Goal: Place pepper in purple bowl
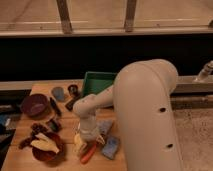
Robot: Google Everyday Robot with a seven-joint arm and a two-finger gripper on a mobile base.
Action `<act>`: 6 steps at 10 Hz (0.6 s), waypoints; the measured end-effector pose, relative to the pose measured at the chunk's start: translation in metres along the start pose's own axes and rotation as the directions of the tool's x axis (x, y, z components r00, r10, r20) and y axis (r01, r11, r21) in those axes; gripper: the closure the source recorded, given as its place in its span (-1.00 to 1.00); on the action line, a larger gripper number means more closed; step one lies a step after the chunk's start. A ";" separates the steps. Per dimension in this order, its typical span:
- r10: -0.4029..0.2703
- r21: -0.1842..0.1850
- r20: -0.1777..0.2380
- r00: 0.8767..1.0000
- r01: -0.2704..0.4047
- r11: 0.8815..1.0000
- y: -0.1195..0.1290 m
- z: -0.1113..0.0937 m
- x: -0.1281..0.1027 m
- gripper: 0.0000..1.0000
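Gripper [85, 141] is low at the table's front, just above the pepper [89, 153] — it's wide open, holding nothing. Pepper lies on the wood between the brown bowl [47, 150] and a blue packet [111, 147]. Purple bowl [34, 105] is well apart, back-left. I'd grab mid-length across the thin axis, lift clear of the clutter — then release over the bowl's centre.

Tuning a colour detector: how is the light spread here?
Camera view: warm, dim light on the table; black band behind it; the purple bowl reads dark at left; the gripper sits just above the pepper near the front edge.
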State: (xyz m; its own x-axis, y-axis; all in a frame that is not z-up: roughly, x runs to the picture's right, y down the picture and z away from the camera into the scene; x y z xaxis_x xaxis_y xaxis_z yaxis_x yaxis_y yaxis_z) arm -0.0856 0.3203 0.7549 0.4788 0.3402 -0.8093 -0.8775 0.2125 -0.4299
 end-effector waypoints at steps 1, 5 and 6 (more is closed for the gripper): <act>0.008 0.007 -0.011 1.000 -0.008 1.000 0.002 0.004 -0.002 -0.60; 0.022 0.031 -0.027 0.999 -0.021 0.999 -0.001 0.007 -0.004 0.08; 0.025 0.033 -0.026 0.999 -0.024 0.999 -0.004 0.006 -0.003 0.29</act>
State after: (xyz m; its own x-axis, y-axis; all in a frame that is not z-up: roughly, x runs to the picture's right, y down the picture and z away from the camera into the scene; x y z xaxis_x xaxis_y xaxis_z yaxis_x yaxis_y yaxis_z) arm -0.0838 0.3237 0.7613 0.4563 0.3218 -0.8296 -0.8873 0.2346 -0.3971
